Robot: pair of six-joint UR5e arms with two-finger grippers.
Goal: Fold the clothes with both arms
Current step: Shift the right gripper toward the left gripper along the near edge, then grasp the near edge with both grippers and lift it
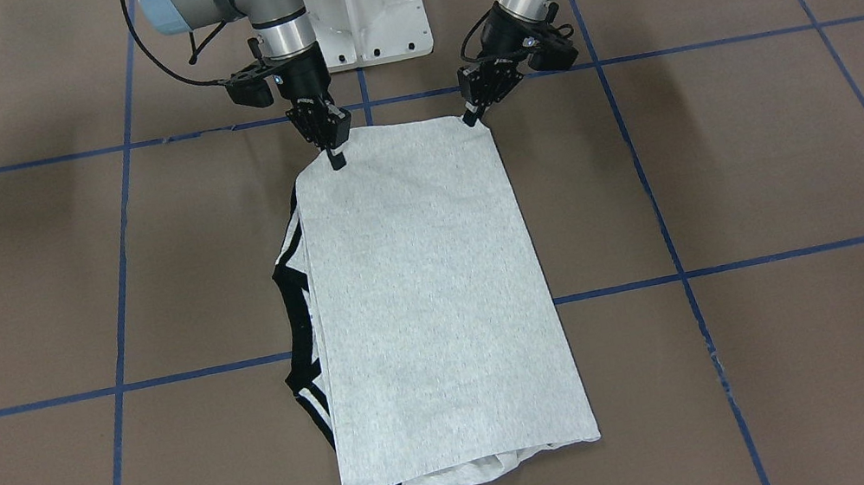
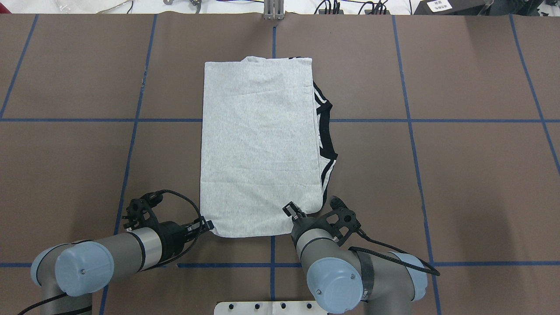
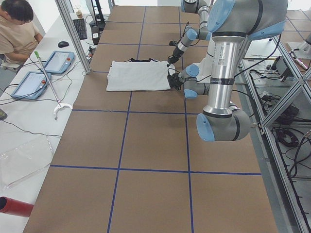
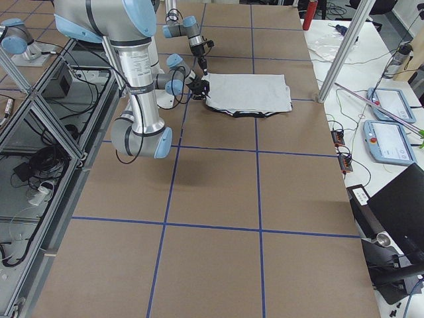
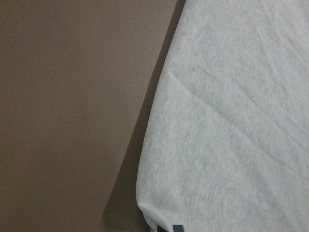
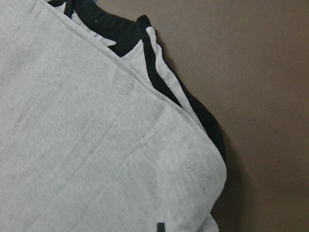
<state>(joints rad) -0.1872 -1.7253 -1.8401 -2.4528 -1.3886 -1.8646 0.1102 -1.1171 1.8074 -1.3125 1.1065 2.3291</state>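
The light grey T-shirt [image 1: 432,295] [image 2: 258,144] lies flat on the brown table, folded into a long rectangle. Its black collar [image 1: 288,284] [image 2: 326,131] and striped trim stick out along the robot's right side. My left gripper [image 1: 471,116] [image 2: 209,225] is shut on the near left corner of the shirt. My right gripper [image 1: 335,158] [image 2: 291,211] is shut on the near right corner. In each wrist view only a dark fingertip [image 5: 177,227] [image 6: 161,226] shows at the cloth's [image 5: 231,125] [image 6: 87,145] edge. The print is hidden.
The white pedestal [image 1: 366,7] [image 2: 271,307] stands between the arms' bases. Blue tape lines cross the table. A side bench holds two tablets [image 3: 58,60] and a grabber stick [image 3: 48,82], with a seated person [image 3: 17,29] behind it.
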